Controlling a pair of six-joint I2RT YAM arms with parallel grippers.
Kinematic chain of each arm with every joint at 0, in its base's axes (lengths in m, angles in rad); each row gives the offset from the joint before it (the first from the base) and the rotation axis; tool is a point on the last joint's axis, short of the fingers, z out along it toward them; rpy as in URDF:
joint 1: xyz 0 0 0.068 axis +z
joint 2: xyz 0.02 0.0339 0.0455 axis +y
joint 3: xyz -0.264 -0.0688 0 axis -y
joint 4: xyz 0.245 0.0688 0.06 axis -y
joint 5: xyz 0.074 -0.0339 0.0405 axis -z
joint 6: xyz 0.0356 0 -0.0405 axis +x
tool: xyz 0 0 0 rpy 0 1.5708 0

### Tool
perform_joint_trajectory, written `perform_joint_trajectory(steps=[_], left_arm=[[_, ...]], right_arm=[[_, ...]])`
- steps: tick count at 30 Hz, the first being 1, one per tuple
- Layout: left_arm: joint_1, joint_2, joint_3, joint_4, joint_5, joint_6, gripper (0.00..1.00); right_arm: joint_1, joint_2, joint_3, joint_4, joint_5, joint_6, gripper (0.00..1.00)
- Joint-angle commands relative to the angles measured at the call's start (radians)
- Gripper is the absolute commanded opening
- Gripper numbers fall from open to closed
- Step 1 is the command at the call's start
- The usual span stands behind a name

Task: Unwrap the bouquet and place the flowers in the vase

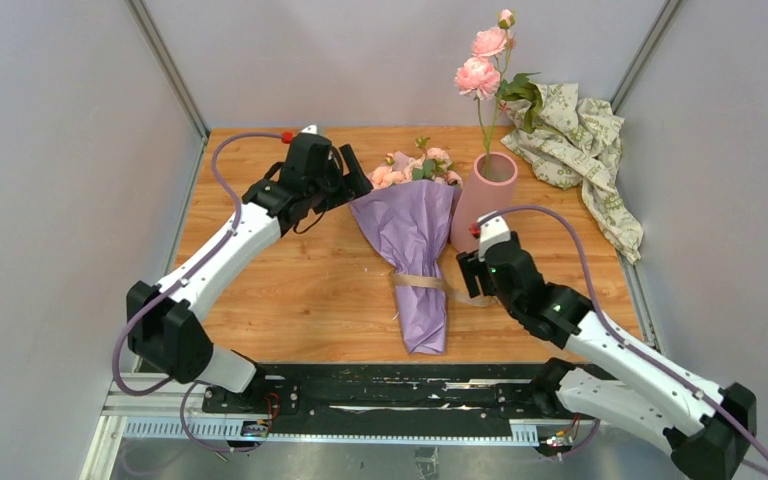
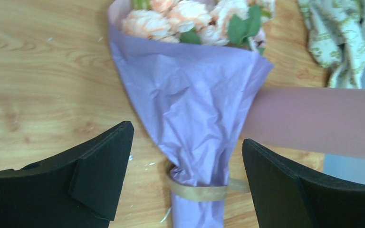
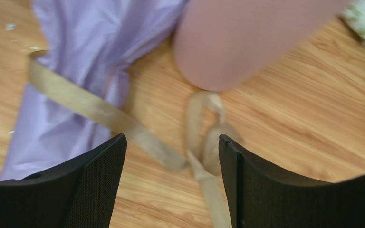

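Observation:
The bouquet (image 1: pixel 415 240) lies on the wooden table in lilac paper, with a tan ribbon (image 1: pixel 420 281) round its narrow part. Its peach-pink flowers (image 1: pixel 415 168) point to the far side, beside the pink vase (image 1: pixel 485 195). My left gripper (image 1: pixel 355 185) hovers open above the flower end, and its wrist view looks down the bouquet (image 2: pixel 190 99) to the ribbon (image 2: pixel 204 192). My right gripper (image 3: pixel 172 147) is open just right of the tie. The ribbon's loose loops and tail (image 3: pixel 209 142) lie blurred between its fingers, unclamped, with the vase (image 3: pixel 237 42) base just beyond.
A tall stem with larger pink blooms (image 1: pixel 480 70) stands in the vase. Crumpled cream-green patterned paper (image 1: pixel 580 150) lies at the back right corner. Grey walls close in the table on three sides.

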Motion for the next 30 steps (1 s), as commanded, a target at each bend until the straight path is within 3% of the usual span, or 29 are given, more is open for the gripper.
perform_joint_trajectory(steps=[1,7,14,25,30], left_arm=[[-0.007,-0.098,-0.127,0.005,-0.115,-0.027,0.94],[-0.008,-0.202,-0.269,0.042,-0.200,-0.022,0.94],[-0.008,-0.280,-0.316,0.007,-0.270,-0.015,0.94],[-0.008,-0.301,-0.347,0.001,-0.272,-0.018,0.95],[-0.008,-0.300,-0.347,-0.001,-0.269,-0.015,0.95]], right_arm=[[0.144,0.129,0.013,0.131,-0.027,0.036,0.73],[0.191,0.339,0.076,0.167,-0.161,-0.061,0.64],[0.196,0.535,0.146,0.161,-0.168,-0.117,0.58],[0.195,0.646,0.181,0.178,-0.135,-0.117,0.34],[0.188,0.649,0.174,0.179,-0.125,-0.107,0.36]])
